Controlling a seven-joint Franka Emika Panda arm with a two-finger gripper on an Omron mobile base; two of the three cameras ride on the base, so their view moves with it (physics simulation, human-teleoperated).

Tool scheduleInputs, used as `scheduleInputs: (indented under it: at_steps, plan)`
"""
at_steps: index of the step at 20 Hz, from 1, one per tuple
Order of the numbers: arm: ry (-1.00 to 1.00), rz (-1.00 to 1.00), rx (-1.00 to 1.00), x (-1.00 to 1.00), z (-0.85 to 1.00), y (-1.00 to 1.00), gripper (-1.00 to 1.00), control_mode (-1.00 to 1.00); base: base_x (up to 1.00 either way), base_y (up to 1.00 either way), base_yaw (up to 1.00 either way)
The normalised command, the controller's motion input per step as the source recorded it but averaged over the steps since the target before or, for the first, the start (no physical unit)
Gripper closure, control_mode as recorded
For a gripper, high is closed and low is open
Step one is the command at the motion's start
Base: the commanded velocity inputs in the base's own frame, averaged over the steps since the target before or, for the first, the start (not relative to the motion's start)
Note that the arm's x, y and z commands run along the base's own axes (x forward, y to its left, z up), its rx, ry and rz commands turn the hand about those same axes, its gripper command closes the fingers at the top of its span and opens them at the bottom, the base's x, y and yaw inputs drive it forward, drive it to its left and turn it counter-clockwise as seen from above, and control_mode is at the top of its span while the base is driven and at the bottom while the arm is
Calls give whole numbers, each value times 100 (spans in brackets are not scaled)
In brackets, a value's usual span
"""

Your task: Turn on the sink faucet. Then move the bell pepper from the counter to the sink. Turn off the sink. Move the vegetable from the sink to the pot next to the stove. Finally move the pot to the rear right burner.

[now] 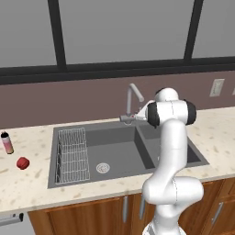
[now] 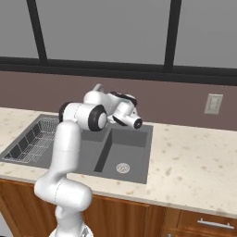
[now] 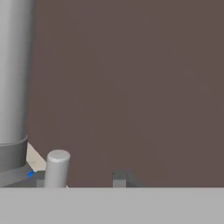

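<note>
Beige counter (image 1: 32,176) runs under a dark window, with the sink (image 1: 119,151) set into it. Arm's reaching to the sink faucet (image 1: 133,98), whose base is mostly in view left of the wrist. Gripper (image 1: 130,118) sits right at the lever, but honestly can't tell if its fingers are apart or closed. Bell pepper (image 1: 23,163) sits left of the sink, near a bottle (image 1: 7,142).
</note>
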Motion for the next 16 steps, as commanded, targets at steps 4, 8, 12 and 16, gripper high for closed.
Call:
scheduleInputs:
  at_steps: [4,8,12,16]
  plan:
    - [0,0,2,0,-31,-74,100,-100,0,0,0]
    - [0,0,2,0,-36,-77,100,-100,0,0,0]
    - [0,0,2,0,-42,-80,100,-100,0,0,0]
    - [0,0,2,0,-48,-82,100,-100,0,0,0]
